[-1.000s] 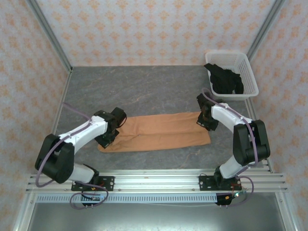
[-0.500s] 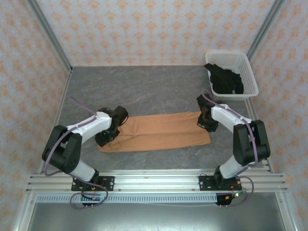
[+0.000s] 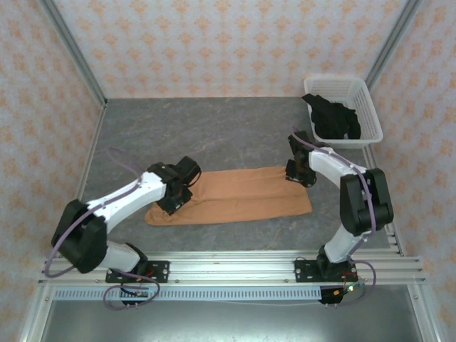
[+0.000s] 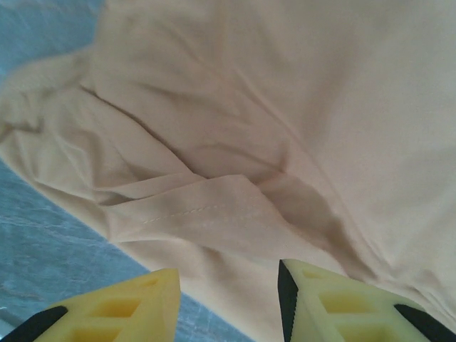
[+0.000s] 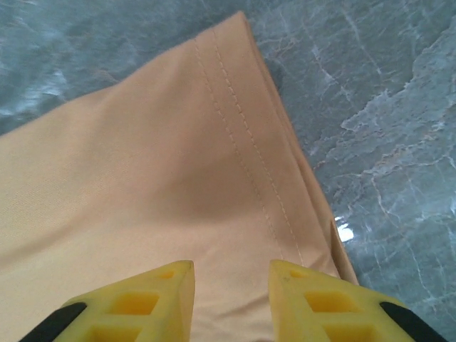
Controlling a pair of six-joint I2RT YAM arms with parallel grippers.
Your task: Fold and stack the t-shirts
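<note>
The orange t-shirt (image 3: 239, 194) lies folded into a long band across the middle of the table, its print hidden. My left gripper (image 3: 178, 201) hovers over the band's left end, open, with nothing between its yellow fingers (image 4: 121, 310); wrinkled orange cloth (image 4: 235, 157) and a folded hem lie below. At the band's far right corner my right gripper (image 3: 299, 174) stands open and empty over the stitched hem (image 5: 242, 149). The black t-shirt (image 3: 332, 118) is bunched in the white basket (image 3: 363, 96) at the back right.
Grey marbled tabletop (image 3: 214, 132) surrounds the orange band. Patterned walls enclose the table on three sides. The aluminium rail (image 3: 235, 267) with both arm bases runs along the near edge.
Both grippers have opened and let go of the orange shirt. The left gripper has shifted right along the band's left end; the right gripper has moved slightly back at the far corner.
</note>
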